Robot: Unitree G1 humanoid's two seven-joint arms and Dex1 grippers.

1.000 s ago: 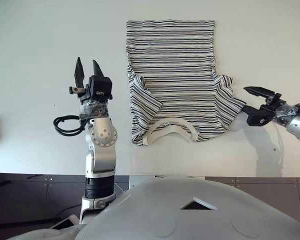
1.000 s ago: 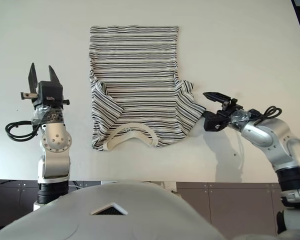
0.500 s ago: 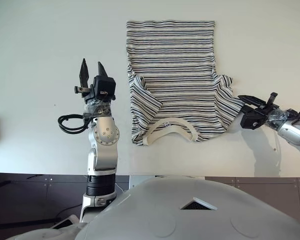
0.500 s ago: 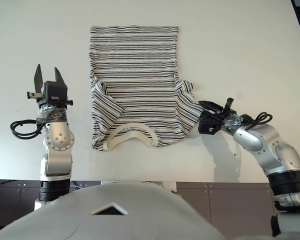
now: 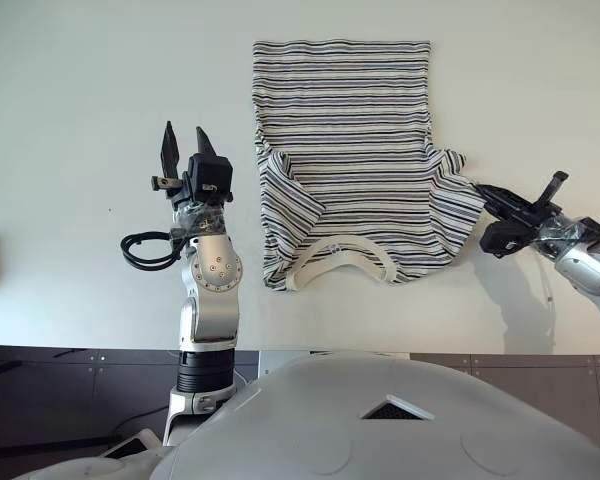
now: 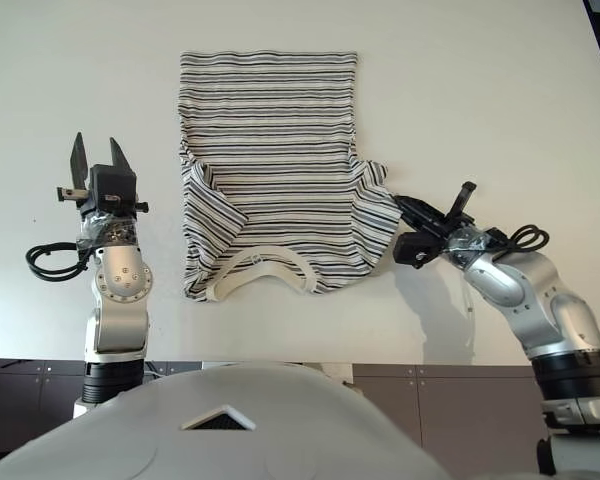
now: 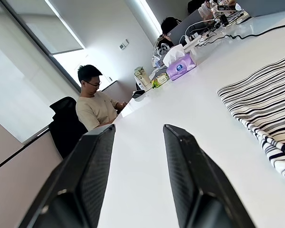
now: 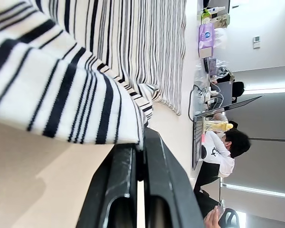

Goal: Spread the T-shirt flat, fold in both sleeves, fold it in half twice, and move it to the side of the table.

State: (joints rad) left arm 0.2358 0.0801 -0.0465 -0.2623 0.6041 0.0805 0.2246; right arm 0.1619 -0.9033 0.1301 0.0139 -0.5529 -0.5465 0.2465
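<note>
Right gripper has shifted only slightly at the outer edge of the shirt's right sleeve, where its fingers stood spread a second ago, and now sits there with its fingers pressed together on the striped cloth. The right wrist view shows the sleeve's hem caught between the two black fingers, and the fabric rises from the pinch in a loose fold. The left gripper has edged slightly nearer the T-shirt over the same second. It points level, away from the robot, off the shirt's left side, apart from the cloth, with its fingers spread and nothing between them. In the left wrist view the two dark pads frame bare tabletop, with the shirt's striped edge off to one side. The T-shirt lies on the white table between the two grippers, its straight bottom hem at the far end and its pale collar at the end nearest the robot. The lower body of the shirt lies flat and smooth. The left sleeve is turned in over the chest, while the right sleeve bulges outward beyond the shirt's side line toward the gripper that holds it. Far beyond the T-shirt's hem end, a purple tissue box stands on the same table.
</note>
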